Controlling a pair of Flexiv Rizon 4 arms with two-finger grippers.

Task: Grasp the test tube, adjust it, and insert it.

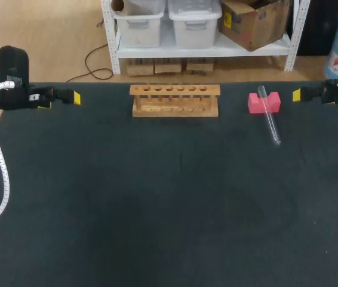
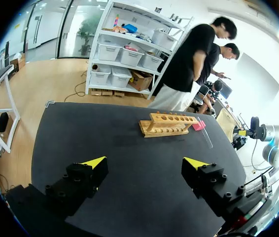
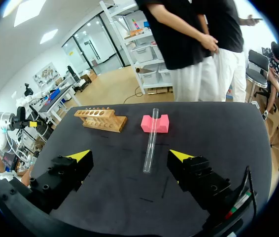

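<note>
bright, even overhead light leaves faint shadows on the table [image 1: 157, 209], a glint on the test tube [image 1: 269, 117].

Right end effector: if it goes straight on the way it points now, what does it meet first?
Probably the test tube, lying ahead of the right end effector with its far end on the pink block; height is unclear, so it might pass above.
</note>
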